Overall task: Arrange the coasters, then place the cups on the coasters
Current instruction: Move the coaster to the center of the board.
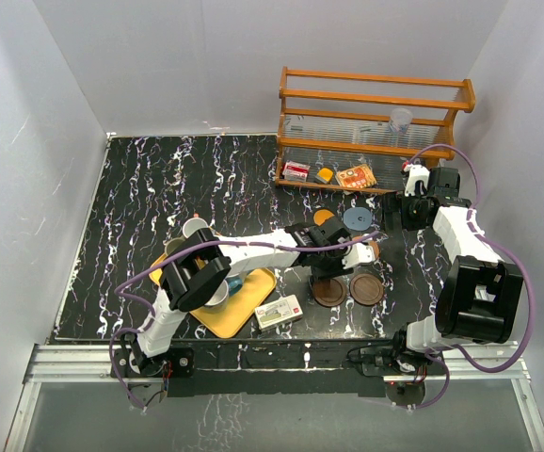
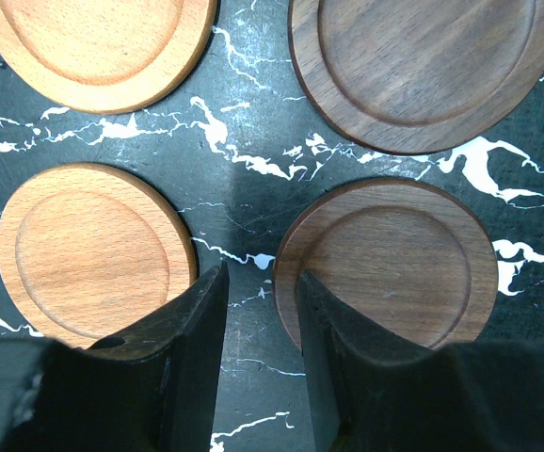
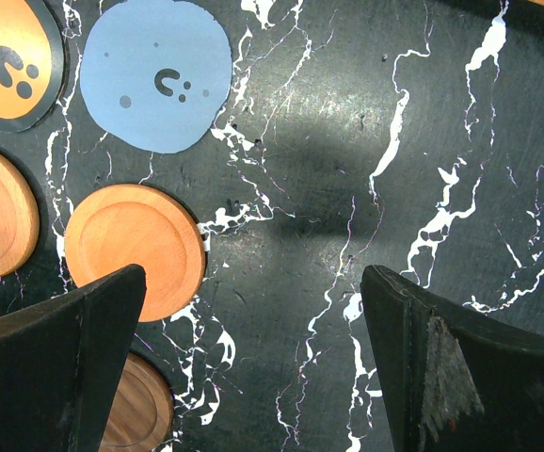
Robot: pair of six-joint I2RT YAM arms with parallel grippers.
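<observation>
Coasters (image 2: 385, 264): six lie flat in a close group right of centre on the table (image 1: 159, 188), four wooden ones in two pairs with a grey-blue one (image 3: 156, 85) and a printed orange one (image 3: 13, 61) beyond; none touch. Arrangement looks near complete, by my judgement. Cups (image 1: 195, 229) stand close together on the yellow tray (image 1: 239, 320) at the left, several partly hidden under the left arm (image 1: 253, 250); none is on a coaster. The left gripper (image 2: 261, 282) hangs low over bare table between the two nearest wooden coasters, its fingers (image 2: 197, 330) drawn to a narrow gap and pinching nothing. The right gripper (image 3: 253, 278) hovers just beside the group, fingers (image 3: 470, 367) spread wide, empty. Hazards: a sideways move at this height would let either left finger shove a coaster out of line. The left arm, drawn back carelessly, could topple cups beneath its elbow. Both grippers work the same small patch, so they may collide. Coasters sit close, so a wide cup set off-centre may bump its neighbour.
</observation>
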